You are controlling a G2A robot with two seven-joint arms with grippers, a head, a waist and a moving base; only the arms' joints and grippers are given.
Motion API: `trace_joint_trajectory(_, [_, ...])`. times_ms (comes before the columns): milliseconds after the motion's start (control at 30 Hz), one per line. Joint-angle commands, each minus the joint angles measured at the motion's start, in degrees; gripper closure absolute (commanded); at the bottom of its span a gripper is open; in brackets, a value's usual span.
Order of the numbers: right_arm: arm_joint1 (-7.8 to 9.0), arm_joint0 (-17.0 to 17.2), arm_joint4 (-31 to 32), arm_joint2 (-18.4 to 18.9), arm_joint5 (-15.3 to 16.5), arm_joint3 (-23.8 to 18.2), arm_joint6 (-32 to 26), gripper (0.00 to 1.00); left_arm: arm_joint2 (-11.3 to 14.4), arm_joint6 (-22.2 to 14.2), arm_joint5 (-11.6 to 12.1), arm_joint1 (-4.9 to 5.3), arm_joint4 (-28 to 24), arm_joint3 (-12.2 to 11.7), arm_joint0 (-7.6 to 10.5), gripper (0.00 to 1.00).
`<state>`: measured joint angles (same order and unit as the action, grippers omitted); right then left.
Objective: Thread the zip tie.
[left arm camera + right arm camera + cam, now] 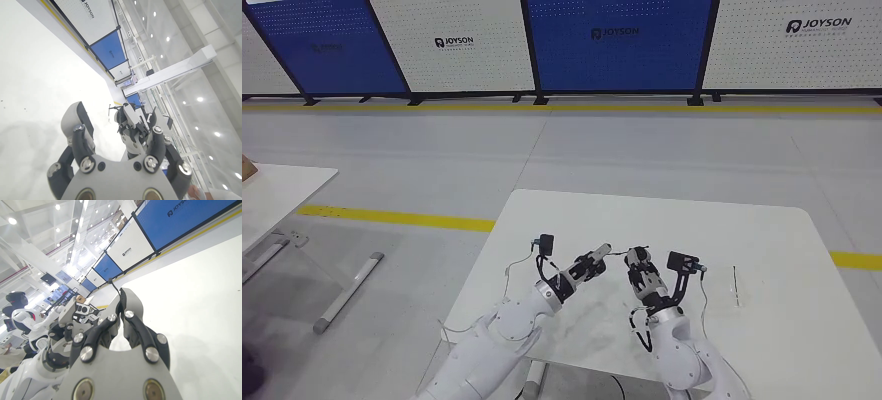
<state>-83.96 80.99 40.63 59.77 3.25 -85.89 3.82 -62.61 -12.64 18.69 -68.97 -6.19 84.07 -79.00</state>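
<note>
My right gripper is shut on a thin black zip tie. The tie's head end sticks out past the fingertips. In the left wrist view that same zip tie shows as a small bent strand at the tip of the right gripper. My left gripper stands open with nothing between its fingers, facing the right one from a short way off. From the top view both hover over the near part of the white table, left gripper beside right gripper.
A second thin zip tie lies flat on the table to the right of the arms. Another white table stands at the far left. Blue and white panels line the back of the floor.
</note>
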Motion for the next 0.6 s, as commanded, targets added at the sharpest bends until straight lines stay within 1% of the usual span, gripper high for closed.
trace_joint_trajectory(0, [0.00,0.02,-0.05,0.08,0.01,-0.12,-0.04,1.00,0.05,-0.07,-0.11,-0.02,0.02,0.02,0.11,1.00])
trace_joint_trajectory(567, [-0.01,-0.08,0.05,0.36,0.06,-0.65,-0.56,1.00,0.52,-0.33,-0.84,-0.14,1.09,0.45,0.54,1.00])
